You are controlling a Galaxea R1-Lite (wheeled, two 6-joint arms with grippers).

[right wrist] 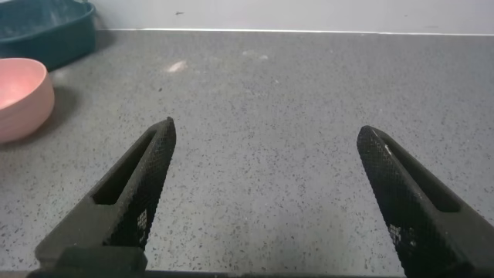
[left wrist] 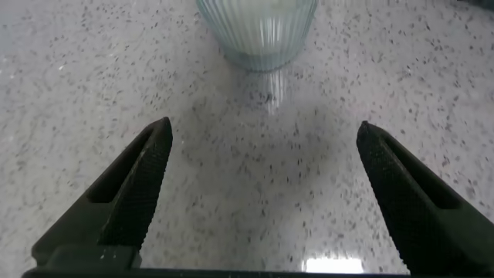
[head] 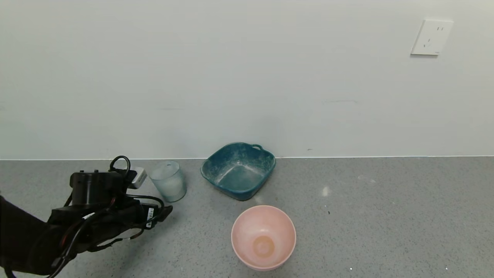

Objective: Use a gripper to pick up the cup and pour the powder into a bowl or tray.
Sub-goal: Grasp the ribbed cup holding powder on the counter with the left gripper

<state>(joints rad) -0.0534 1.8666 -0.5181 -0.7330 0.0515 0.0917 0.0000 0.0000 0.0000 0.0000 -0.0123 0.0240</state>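
Note:
The cup, a pale blue-grey ribbed tumbler, stands upright on the grey counter left of the dark teal basin. Its lower part looks whitish; the powder itself does not show clearly. The basin holds whitish smears. My left gripper is low over the counter just in front of the cup, open and empty. In the left wrist view the cup stands ahead of the open left gripper, apart from it. My right gripper is open and empty over bare counter, out of the head view.
A round pink bowl stands in front of the basin; it also shows in the right wrist view, beside the basin. The white wall runs close behind the cup and basin. A wall socket is at the upper right.

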